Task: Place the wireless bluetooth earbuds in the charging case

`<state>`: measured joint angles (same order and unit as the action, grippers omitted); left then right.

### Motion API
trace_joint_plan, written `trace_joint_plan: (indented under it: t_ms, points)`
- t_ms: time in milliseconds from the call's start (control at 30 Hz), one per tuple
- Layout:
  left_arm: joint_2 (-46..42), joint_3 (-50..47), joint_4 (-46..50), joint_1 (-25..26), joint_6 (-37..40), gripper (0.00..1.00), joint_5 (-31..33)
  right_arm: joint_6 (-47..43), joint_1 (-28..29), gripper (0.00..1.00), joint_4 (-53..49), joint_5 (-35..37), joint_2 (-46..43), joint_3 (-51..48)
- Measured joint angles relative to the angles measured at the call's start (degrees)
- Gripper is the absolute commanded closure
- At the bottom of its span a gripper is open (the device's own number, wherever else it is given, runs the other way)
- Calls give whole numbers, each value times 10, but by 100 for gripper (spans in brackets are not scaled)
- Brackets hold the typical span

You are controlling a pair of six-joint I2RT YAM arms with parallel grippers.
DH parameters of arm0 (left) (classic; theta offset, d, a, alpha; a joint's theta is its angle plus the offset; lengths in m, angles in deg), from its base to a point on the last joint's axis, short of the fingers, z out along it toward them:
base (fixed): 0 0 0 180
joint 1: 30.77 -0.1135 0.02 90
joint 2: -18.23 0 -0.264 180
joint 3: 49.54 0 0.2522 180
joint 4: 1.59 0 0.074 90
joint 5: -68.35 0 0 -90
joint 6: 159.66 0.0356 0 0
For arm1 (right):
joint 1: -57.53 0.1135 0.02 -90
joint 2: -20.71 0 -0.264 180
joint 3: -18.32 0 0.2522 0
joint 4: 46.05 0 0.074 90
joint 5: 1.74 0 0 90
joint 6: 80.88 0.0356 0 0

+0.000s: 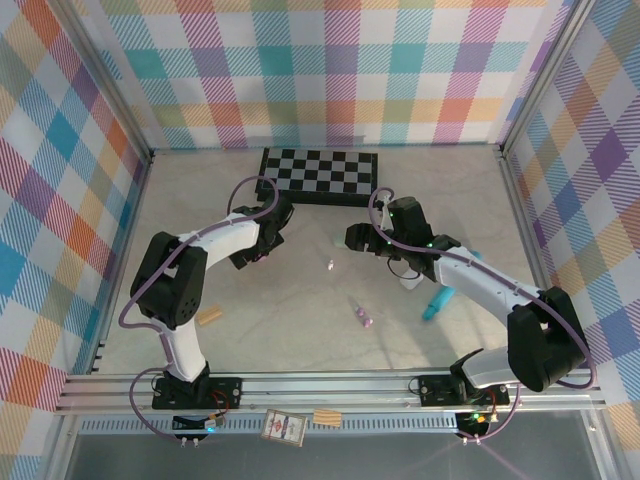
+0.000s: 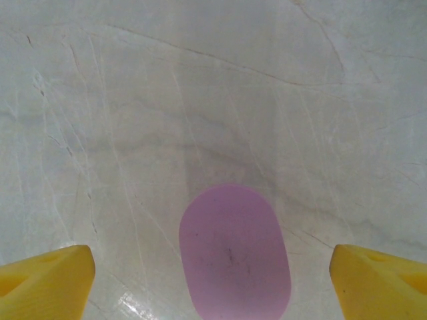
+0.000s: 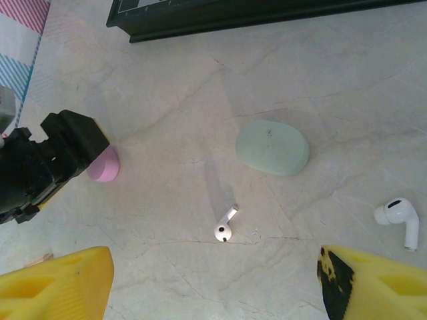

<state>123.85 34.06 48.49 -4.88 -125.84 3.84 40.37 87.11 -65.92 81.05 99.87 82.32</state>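
A closed pink charging case (image 2: 233, 257) lies flat on the table between the yellow fingertips of my left gripper (image 2: 213, 290), which is open with a gap on each side of the case. The same pink case (image 3: 103, 165) sits under the black left gripper in the right wrist view. A white earbud (image 3: 225, 227) lies just ahead of my open right gripper (image 3: 213, 287), with nothing between its fingers. A second white earbud (image 3: 400, 221) lies to the right, and a closed pale green case (image 3: 272, 148) sits beyond. From above, a pink-purple object (image 1: 365, 318) lies mid-table.
A black-and-white chessboard (image 1: 320, 175) lies at the back of the table. A teal stick (image 1: 440, 300) rests beside the right arm, and a tan cork-like block (image 1: 208, 317) near the left arm. Plaid walls enclose the table on three sides.
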Motion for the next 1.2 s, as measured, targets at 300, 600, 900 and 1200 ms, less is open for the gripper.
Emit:
trace_joint_plan:
  t_ms: [300,600,900,1200]
  points:
    - [31,-5,-23,-9,-15,26,-29,4,0,21,0,-7,10,0]
    - [29,-18,-29,-17,-27,58,-38,9,0,21,0,-8,10,0]
    - [-17,-34,-45,-11,58,62,-48,13,-2,22,0,-19,9,0]
    - [-94,-35,-132,54,281,72,-78,43,-54,22,-4,-89,-34,0]
